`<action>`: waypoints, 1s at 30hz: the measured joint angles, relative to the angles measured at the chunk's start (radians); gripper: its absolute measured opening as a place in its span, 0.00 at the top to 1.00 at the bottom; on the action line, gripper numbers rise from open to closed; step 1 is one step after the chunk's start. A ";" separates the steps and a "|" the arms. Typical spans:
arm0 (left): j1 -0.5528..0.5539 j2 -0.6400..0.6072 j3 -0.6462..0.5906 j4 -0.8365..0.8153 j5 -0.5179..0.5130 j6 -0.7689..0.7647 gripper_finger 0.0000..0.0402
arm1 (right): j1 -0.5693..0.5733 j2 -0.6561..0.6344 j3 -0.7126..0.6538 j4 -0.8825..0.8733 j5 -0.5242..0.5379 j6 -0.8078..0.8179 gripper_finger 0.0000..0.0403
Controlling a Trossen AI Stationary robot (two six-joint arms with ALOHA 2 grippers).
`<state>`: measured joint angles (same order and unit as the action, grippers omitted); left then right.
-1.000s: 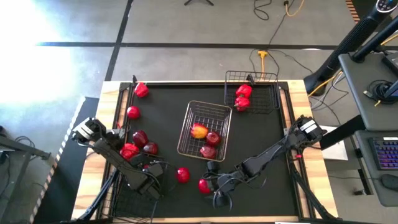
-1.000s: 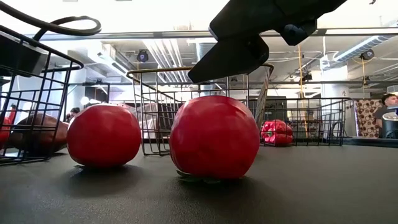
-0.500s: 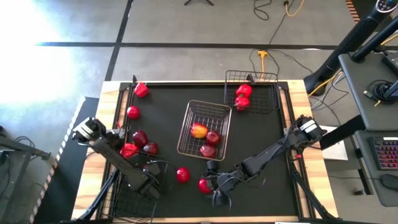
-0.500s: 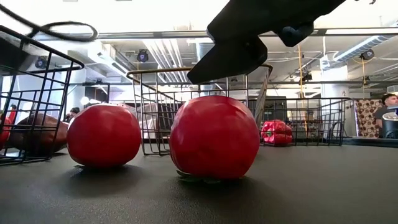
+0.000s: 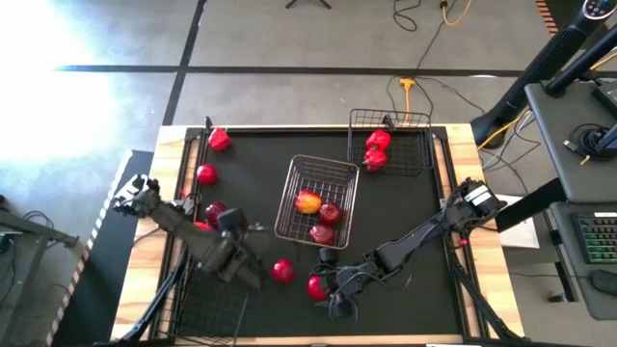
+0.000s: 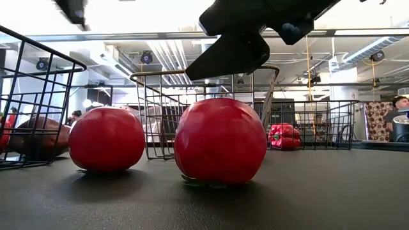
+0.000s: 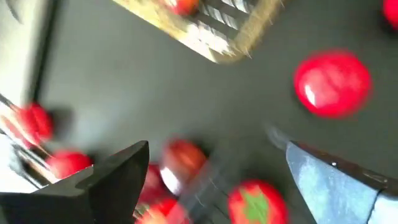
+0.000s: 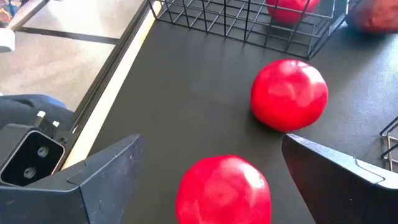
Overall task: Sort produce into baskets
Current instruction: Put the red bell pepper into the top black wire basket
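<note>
We saw the right claw (image 5: 326,292) low over the front of the black surface (image 5: 405,212), its fingers spread wide and holding nothing. In the right wrist view the near tomato (image 8: 224,190) sat between the two dark fingers without touching either, and the far tomato (image 8: 289,94) lay beyond it on the mat. From above, the near tomato (image 5: 316,286) was just beside the right claw and the far tomato (image 5: 282,271) a little to its left. In the low view the two stood side by side on the surface, apart from each other, with the dark claw hanging above the nearer one (image 6: 220,140).

The left claw (image 5: 241,258) was over the front-left part of the surface, near the far tomato, its fingers also wide and empty. Its wrist view was blurred; we could make out red produce below it and a corner of the silvery basket (image 7: 205,31), but no more.

The silvery basket (image 5: 293,191) stood in the middle of the surface and held the yellow-red apple (image 5: 308,202) and two dark red apples (image 5: 330,214). The black basket at the back right (image 5: 405,120) held two red bell peppers (image 5: 376,148). At the left edge we saw a black basket (image 5: 183,217) with a red tomato in it and a cluster of dark red fruit (image 5: 217,214) behind it, partly hidden by the left arm. One bell pepper (image 5: 219,140) lay at the back left corner of the surface, and one round red fruit (image 5: 206,174) lay just in front of it.
</note>
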<state>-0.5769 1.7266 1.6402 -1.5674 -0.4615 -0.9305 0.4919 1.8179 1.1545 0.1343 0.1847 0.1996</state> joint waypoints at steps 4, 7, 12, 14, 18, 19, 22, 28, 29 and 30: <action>0.114 -0.009 0.039 -0.001 -0.100 0.157 0.10 | 0.004 0.000 -0.003 -0.002 -0.001 -0.001 0.06; 0.235 -0.023 0.024 -0.003 -0.098 0.273 0.10 | 0.005 0.000 -0.006 -0.002 -0.002 -0.008 0.06; 0.476 -0.079 -0.036 -0.004 -0.098 0.421 0.10 | 0.006 0.000 -0.025 0.003 -0.005 -0.008 0.06; 0.596 -0.109 -0.083 -0.003 -0.098 0.440 0.10 | 0.007 0.000 -0.041 0.007 -0.006 0.007 0.06; 0.832 -0.163 -0.199 0.005 -0.099 0.451 0.10 | 0.008 0.000 -0.074 0.008 -0.009 0.023 0.06; 0.885 -0.171 -0.230 0.009 -0.099 0.452 0.10 | 0.008 0.000 -0.079 0.009 -0.009 0.024 0.06; 1.024 -0.181 -0.312 0.062 -0.103 0.472 0.10 | 0.008 0.000 -0.085 0.007 -0.008 0.026 0.06; 1.202 -0.178 -0.435 0.240 -0.095 0.584 0.10 | 0.003 0.000 -0.085 0.005 -0.001 0.027 0.06; 1.224 -0.177 -0.452 0.266 -0.093 0.604 0.10 | 0.000 0.000 -0.085 0.001 -0.001 0.027 0.06; 1.244 -0.177 -0.467 0.290 -0.082 0.618 0.10 | -0.002 0.000 -0.086 -0.002 0.001 0.029 0.06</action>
<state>0.6674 1.5494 1.1732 -1.2772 -0.5437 -0.3121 0.4904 1.8179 1.0683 0.1320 0.1857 0.2287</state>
